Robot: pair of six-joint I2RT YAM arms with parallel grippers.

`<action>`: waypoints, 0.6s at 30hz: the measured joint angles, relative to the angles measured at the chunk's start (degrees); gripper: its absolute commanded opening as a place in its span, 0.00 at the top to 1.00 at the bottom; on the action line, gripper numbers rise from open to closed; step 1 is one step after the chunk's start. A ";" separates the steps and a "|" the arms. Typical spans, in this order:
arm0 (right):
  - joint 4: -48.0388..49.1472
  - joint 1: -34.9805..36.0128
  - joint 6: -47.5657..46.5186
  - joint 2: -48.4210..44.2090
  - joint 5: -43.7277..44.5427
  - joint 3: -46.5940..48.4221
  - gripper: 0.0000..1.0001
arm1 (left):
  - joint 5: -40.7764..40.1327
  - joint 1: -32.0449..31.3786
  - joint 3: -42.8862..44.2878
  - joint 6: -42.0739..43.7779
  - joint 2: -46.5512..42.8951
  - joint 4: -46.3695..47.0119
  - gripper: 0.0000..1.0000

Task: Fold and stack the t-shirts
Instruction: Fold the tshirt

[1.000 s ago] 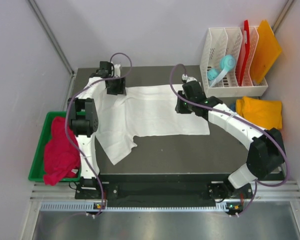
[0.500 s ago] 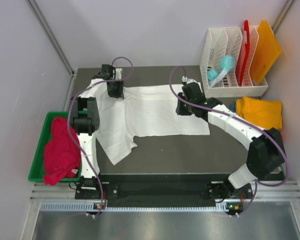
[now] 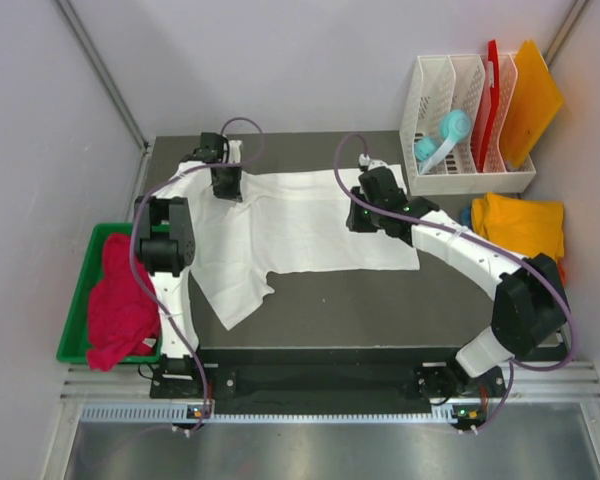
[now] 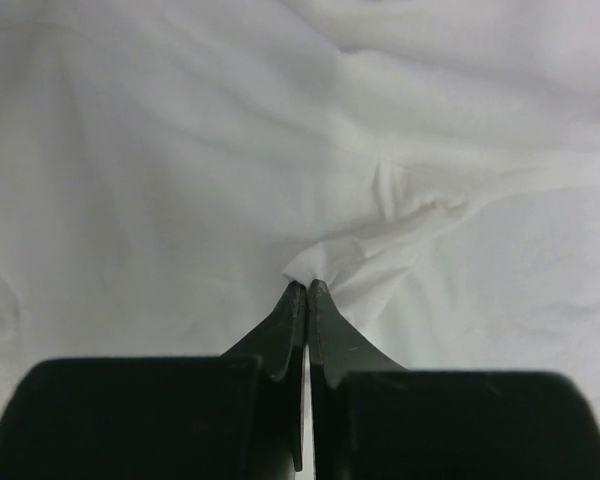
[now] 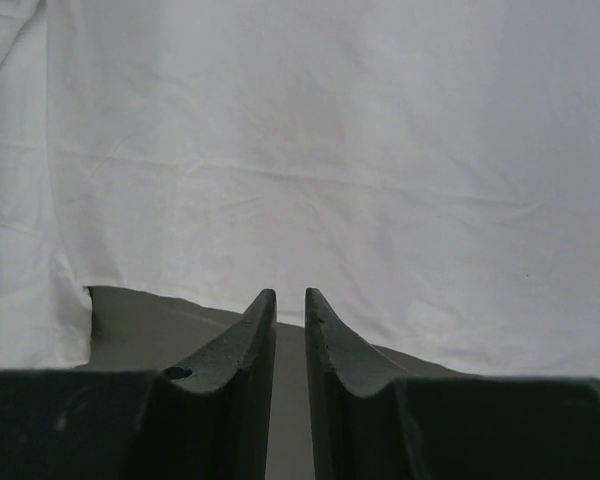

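Pinching is now done on the left side. The left claw (image 4: 307, 285), wide a sec ago, has shut tight on a small peak of the white shirt (image 3: 300, 230) near its far-left corner. The cloth puckers at the tips, so the grip looks real.

The right claw (image 5: 290, 295) has narrowed slightly and edged left. Its tips stand a slim gap apart with nothing between them. They sit above the white shirt.

Meaning for the task: one corner is secured and the other is not yet, so a two-corner fold prob. cannot start until the right side bites cloth.

Layout and room:
- White shirt: spread flat across the middle of the tabletop, one sleeve trailing toward the near-left edge.
- Red shirt (image 3: 120, 305): in the green bin (image 3: 77, 300), off the tabletop's left edge.
- Orange shirt (image 3: 520, 225): folded at the right edge, beside the right arm.
- White rack (image 3: 460, 110): far-right corner, near the right claw's far side.
- Near strip of tabletop: bare, giving room to draw the far edge toward the arms.
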 measured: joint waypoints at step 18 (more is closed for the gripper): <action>3.89 1.95 2.38 2.16 -0.57 -2.91 0.83 | 3.98 -0.70 -14.86 1.42 -12.37 -0.13 0.41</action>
